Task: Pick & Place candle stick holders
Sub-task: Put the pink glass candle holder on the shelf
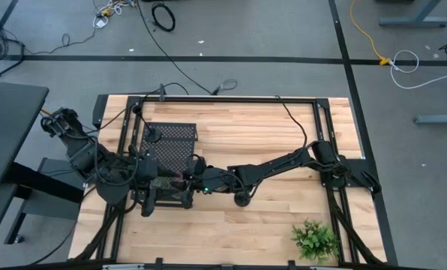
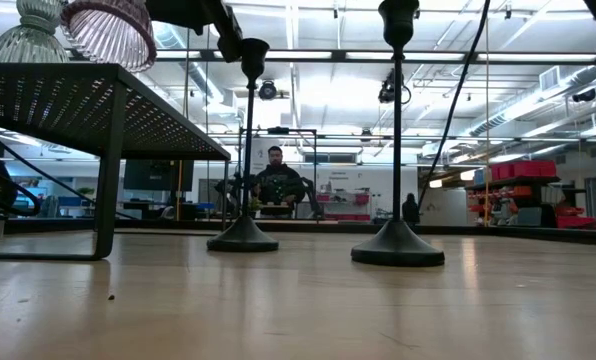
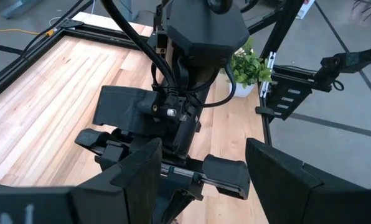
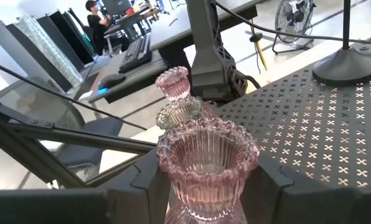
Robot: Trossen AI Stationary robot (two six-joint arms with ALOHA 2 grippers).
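Right wrist view: right gripper (image 4: pixel 204 186) clamped on pink glass holder (image 4: pixel 207 163) between jaws, above perforated stand (image 4: pixel 310 130); beyond, two glass holders (image 4: pixel 178 99), one black holder (image 4: pixel 355 62) placed. Two black holders (image 2: pixel 396 140) left on table (image 2: pixel 298 300). Left gripper (image 3: pixel 201 171) jaws apart, empty.

No legible text, label, brand, number or sign is found in any view. Signage in the room behind the table in the low view is too small and blurred to be read. No marking is seen on the arms or the wooden table.
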